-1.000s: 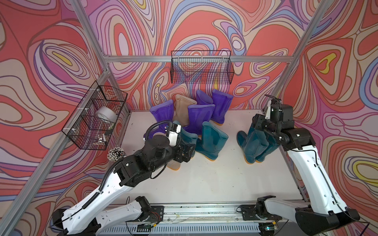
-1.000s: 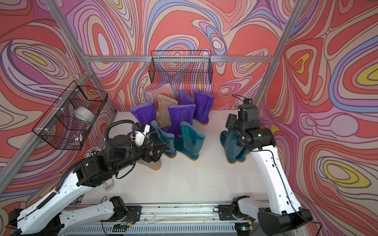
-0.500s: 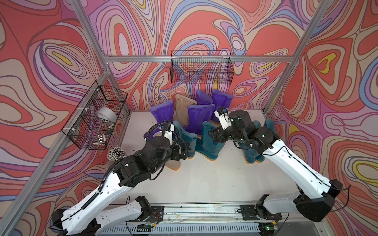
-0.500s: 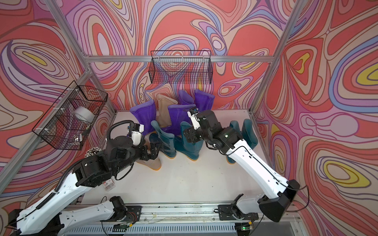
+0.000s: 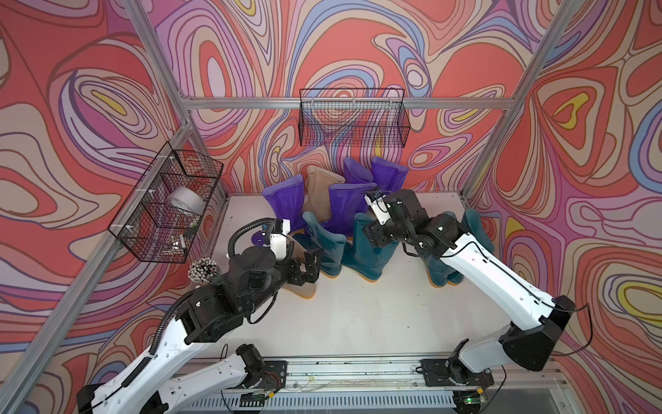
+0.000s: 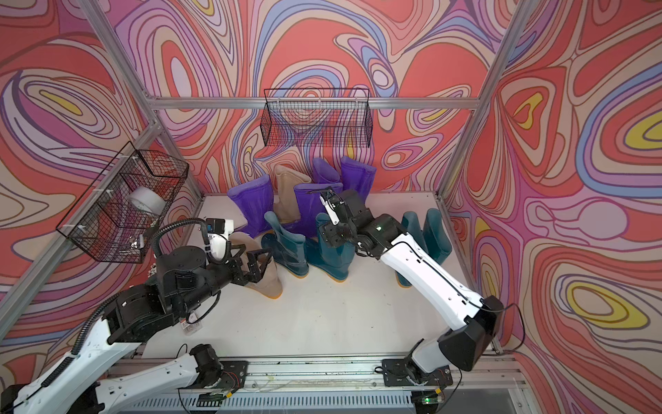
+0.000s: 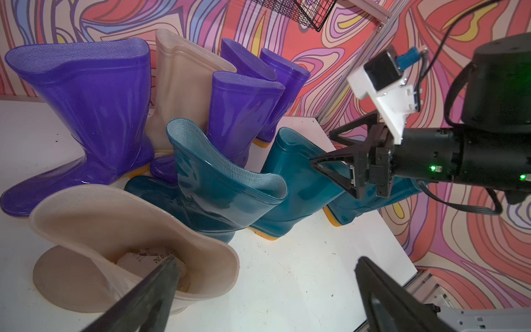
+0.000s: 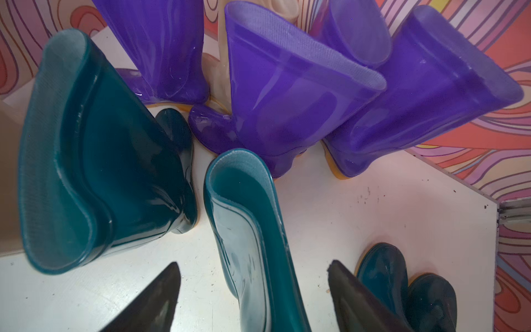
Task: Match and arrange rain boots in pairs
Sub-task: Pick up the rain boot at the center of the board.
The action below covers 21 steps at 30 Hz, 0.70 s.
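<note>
Several rain boots stand on the white table (image 5: 358, 315). Purple ones (image 5: 283, 204) (image 5: 388, 175) and a beige one (image 5: 320, 193) crowd the back. Two teal boots (image 5: 324, 247) (image 5: 369, 251) stand mid-table, and a teal pair (image 5: 444, 269) stands at the right. My left gripper (image 7: 267, 263) is open at the front beige boot (image 7: 94, 218): one finger is over its mouth, the other is outside the rim. My right gripper (image 8: 253, 268) is open around the top of the middle teal boot (image 8: 247, 218), with gaps on both sides.
A wire basket (image 5: 168, 211) on the left wall holds a tape roll. Another wire basket (image 5: 353, 118) hangs on the back wall above the boots. A bundle of white sticks (image 5: 204, 270) stands by my left arm. Metal frame posts (image 5: 480, 172) mark the corners.
My right arm swung left from the teal pair to the middle teal boot, and its jaws widened. My left gripper opened a little more and stayed at the front beige boot.
</note>
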### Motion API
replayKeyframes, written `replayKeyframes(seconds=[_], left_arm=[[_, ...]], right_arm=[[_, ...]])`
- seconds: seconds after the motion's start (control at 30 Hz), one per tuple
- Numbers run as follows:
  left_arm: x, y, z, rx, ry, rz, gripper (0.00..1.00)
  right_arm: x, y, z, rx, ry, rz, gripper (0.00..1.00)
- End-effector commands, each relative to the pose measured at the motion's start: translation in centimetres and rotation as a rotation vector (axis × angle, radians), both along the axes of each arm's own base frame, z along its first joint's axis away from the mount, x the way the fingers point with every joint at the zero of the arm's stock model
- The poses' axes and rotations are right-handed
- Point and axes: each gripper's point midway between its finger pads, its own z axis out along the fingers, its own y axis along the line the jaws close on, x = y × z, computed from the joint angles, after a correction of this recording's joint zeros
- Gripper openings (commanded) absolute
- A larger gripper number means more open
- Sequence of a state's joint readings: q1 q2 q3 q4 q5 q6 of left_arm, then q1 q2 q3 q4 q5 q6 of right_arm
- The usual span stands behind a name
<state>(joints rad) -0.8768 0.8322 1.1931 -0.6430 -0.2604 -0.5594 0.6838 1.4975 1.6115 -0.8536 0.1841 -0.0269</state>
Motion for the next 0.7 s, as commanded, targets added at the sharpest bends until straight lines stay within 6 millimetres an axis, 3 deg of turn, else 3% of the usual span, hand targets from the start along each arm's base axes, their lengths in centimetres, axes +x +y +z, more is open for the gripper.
replayKeyframes(seconds=[0.0,0.17,0.33,0.67], left_arm=[[0.1,-0.9,-0.2,0.017,0.005,-0.039,0.99],[0.0,-1.4,-0.6,0.043,0.026,-0.065,0.98],[-0.1,-1.6,-0.6,0.049,0.02,-0.082,0.98],[0.0,-1.7,-0.8,0.063,0.018,-0.083,0.99]], right_arm=[[-0.1,0.2,-0.3,-0.051,0.011,0.04,0.84],[1.2,-0.6,-2.0,-0.141,0.002,0.005,0.85],[2.2,-1.1,-1.7,-0.153,-0.059,-0.015,0.88],[1.8,0.7,-4.2,-0.095,0.091,0.114,0.86]])
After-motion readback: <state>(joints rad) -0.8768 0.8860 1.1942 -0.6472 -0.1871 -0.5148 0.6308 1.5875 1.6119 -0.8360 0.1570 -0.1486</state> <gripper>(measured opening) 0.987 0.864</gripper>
